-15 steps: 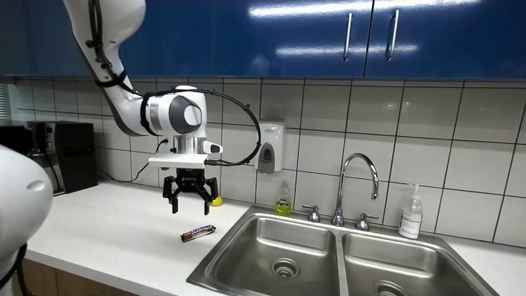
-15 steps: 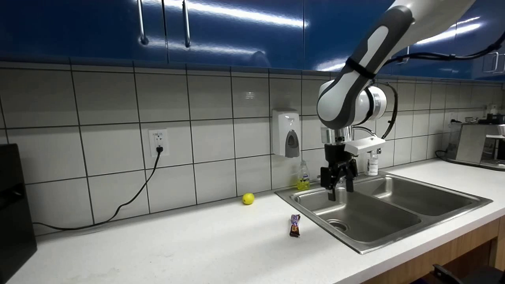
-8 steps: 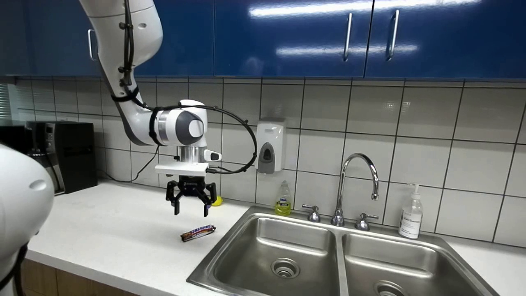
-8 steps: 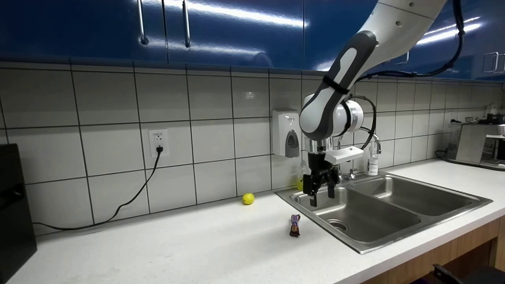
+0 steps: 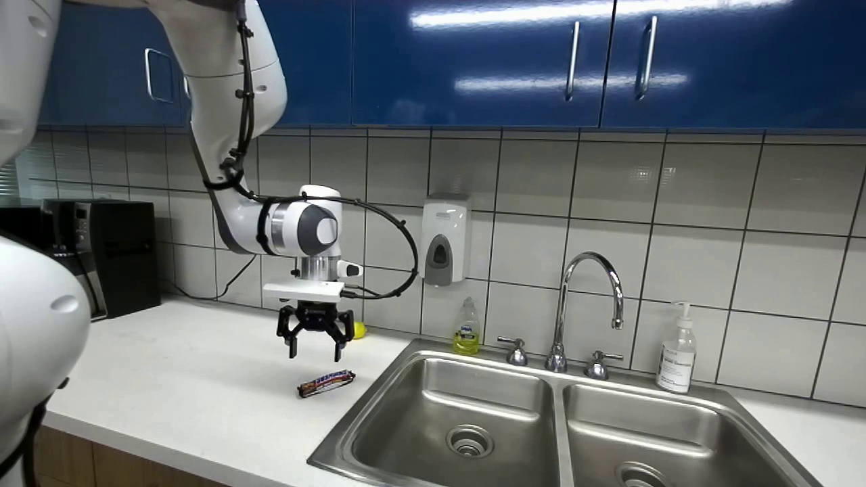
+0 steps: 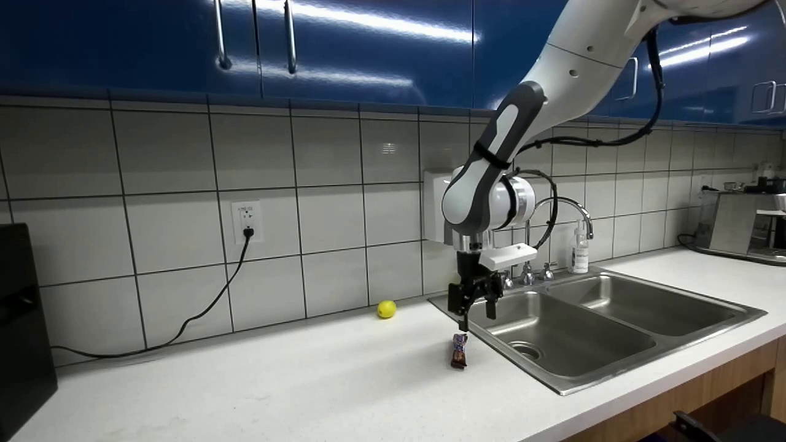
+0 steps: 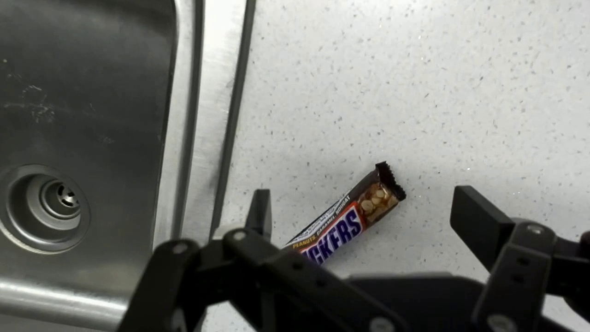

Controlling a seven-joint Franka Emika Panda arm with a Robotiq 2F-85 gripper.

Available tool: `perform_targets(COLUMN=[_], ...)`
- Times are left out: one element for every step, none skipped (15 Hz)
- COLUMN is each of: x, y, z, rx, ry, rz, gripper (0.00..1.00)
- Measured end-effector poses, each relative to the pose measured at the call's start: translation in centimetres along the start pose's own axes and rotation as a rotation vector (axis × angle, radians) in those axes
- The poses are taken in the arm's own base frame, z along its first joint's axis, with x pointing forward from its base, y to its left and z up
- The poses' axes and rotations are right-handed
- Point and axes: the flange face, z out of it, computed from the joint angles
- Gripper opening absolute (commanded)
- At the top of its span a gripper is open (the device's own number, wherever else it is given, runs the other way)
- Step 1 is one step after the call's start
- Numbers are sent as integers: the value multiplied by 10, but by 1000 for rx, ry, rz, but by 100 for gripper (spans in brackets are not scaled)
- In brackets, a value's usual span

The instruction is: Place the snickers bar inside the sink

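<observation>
Blue wall cabinets (image 5: pixel 473 47) run along the top, with a long white countertop (image 5: pixel 203 379) underneath. The white Panda arm (image 6: pixel 565 92) hangs over it in both exterior views. Set into the countertop is a stainless double-basin sink (image 5: pixel 561 426) with a chrome gooseneck faucet (image 5: pixel 561 311) behind the basins. The gripper (image 5: pixel 315 353) points straight down above the countertop, spread pretty wide, fingers well apart. A dish soap bottle (image 5: pixel 467 333) stands upright by the sink's back edge. The Snickers bar (image 7: pixel 343 219) is lying on the countertop just beside the sink, kinda diagonal in the wrist view, one end hidden behind the gripper. There's also a small yellow ball (image 6: pixel 386 309) toward the back.
</observation>
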Motion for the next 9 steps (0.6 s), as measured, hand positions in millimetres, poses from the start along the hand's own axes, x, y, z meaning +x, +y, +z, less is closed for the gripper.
perform_targets(x=[5,10,14,18,23,24,24,23,23], y=[1,1,2,3,3,4,4,4,4], z=[4,8,11,14,16,19,20,21,21], rx=[1,2,3,4,5,5,6,6,6], ry=[-1,-1,-2,-3,-2,-4,-7,-8,-8], rz=[0,1,1,2,4,4,4,4,4], gripper=[100,100,100,100,100,100,100,100,100])
